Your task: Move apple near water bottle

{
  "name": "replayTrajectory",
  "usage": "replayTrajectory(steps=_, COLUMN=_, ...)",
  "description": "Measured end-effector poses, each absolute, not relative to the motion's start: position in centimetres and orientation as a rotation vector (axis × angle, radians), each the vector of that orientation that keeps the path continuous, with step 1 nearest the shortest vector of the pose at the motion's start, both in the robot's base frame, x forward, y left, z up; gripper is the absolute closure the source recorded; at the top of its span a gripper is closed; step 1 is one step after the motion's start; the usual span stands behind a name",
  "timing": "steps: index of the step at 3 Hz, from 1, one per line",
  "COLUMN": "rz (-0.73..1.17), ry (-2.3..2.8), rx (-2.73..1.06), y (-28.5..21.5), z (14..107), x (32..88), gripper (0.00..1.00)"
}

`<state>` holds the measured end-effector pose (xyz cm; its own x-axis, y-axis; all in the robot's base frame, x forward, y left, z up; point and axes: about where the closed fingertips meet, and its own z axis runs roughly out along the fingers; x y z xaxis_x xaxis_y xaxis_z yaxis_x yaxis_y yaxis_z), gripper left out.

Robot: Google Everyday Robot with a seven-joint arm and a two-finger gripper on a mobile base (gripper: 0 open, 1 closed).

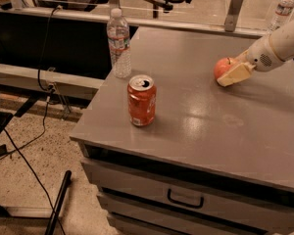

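Note:
The orange-red apple [222, 67] sits on the grey cabinet top [201, 111] at the right. The gripper [233, 72] reaches in from the right edge on a white arm, and its cream fingers [235, 74] lie against the apple's right and front side. The water bottle [119, 43], clear and ribbed with a white cap, stands upright at the top's far left edge, well left of the apple.
An orange soda can [141, 100] stands upright near the front left of the top, between bottle and apple. A smaller bottle [283, 9] stands far back right. Drawers with a handle [185, 199] are below. Cables and a black pole lie on the floor at left.

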<state>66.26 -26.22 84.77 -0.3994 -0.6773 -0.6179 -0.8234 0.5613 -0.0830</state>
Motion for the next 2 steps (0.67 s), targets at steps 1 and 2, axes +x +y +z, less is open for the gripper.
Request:
replayTrajectory(steps=1, rz=0.336, ry=2.136, rx=-1.231, y=-24.7, z=87.3, x=66.6, gripper=1.00)
replayTrajectory(steps=2, rz=0.355, ry=2.067, rx=-1.263, y=-23.1, z=90.4, x=67.1, gripper=1.00)
